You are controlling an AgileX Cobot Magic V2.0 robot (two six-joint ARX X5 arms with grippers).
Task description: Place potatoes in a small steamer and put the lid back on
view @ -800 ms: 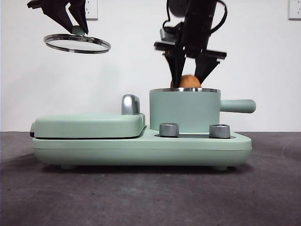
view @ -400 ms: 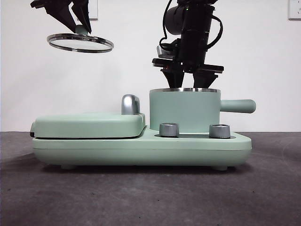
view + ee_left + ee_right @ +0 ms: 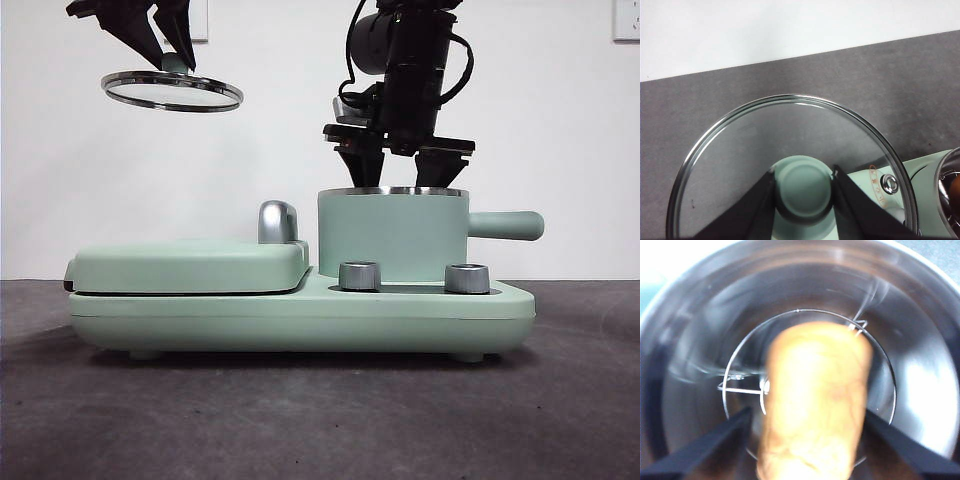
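Observation:
The mint-green small steamer [image 3: 392, 235] stands on the right half of the appliance, its stubby handle [image 3: 505, 225] pointing right. My right gripper [image 3: 400, 168] reaches down into its steel rim, with the fingertips hidden inside. In the right wrist view that gripper [image 3: 807, 412] is opening around the orange-brown potato [image 3: 815, 400], end-up low inside the shiny steamer [image 3: 920, 340] above a wire rack. My left gripper [image 3: 172, 62] hangs high at the left, shut on the green knob [image 3: 804, 187] of the glass lid [image 3: 172, 91]. The lid [image 3: 790, 125] stays level and well clear of the steamer.
A flat green griddle [image 3: 190, 265] with a chrome handle [image 3: 277, 222] fills the left half of the appliance base [image 3: 300, 315]. Two steel dials [image 3: 360, 276] [image 3: 466, 278] sit in front of the steamer. Dark table lies all around, with a white wall behind.
My right gripper has lowered the potato from just above the rim down into the steamer, so it no longer shows in the front view. The lid has drifted slightly right.

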